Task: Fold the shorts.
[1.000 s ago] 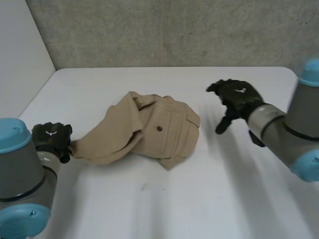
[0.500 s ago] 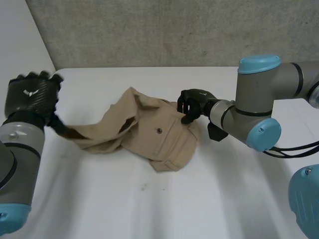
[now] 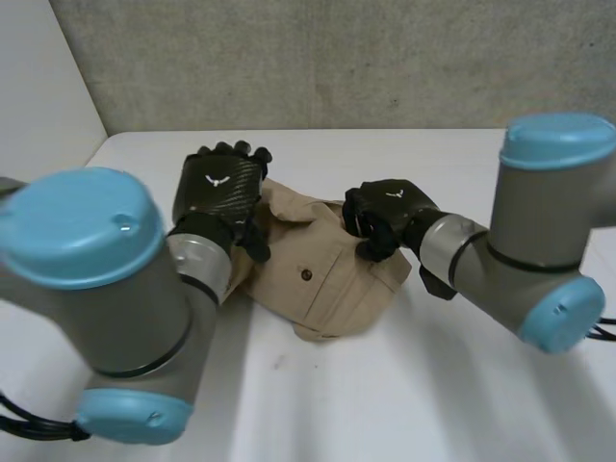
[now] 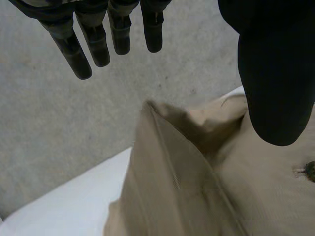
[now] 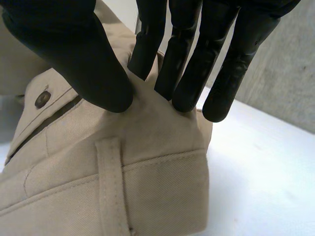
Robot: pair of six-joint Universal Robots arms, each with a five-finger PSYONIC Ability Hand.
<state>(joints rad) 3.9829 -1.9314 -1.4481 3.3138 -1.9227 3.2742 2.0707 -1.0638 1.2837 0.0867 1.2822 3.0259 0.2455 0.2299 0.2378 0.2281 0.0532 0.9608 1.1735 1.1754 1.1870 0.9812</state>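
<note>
The tan shorts (image 3: 327,279) lie bunched in the middle of the white table, a dark button on the back pocket facing up. My left hand (image 3: 219,188) hovers over their left part with straight fingers (image 4: 88,46) spread above the cloth (image 4: 197,196), holding nothing. My right hand (image 3: 385,217) is at the shorts' right edge. In the right wrist view its thumb (image 5: 74,54) and fingers pinch a ridge of the fabric (image 5: 98,187) just above a belt loop and the waistband seam.
The table (image 3: 433,385) runs wide in front and to the right of the shorts. A grey wall (image 3: 385,58) closes the back and a white side wall (image 3: 38,96) stands at the left. My left arm's elbow bulks low at the front left.
My left hand has let go of the shorts' left end, opened and swung up over them. My right hand has come in from the right and closed on the right edge.
</note>
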